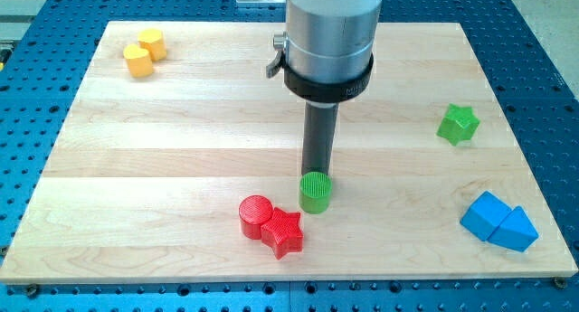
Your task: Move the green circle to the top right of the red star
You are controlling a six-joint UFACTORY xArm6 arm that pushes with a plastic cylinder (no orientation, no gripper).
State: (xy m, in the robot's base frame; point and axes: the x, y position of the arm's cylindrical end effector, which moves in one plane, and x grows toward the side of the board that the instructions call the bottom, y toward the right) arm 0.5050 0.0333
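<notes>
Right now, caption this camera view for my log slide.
My tip sits just behind the green circle, which stands up-right of the red star.

Bright, even overhead light; sharp focus, faint soft shadows.

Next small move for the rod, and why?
Probably none beyond a slight nudge toward the view's right, then stop. The green circular block already sits just up and right of the red star-shaped block, close beside it. My tip is right behind the green block on its top side, seemingly touching.
</notes>
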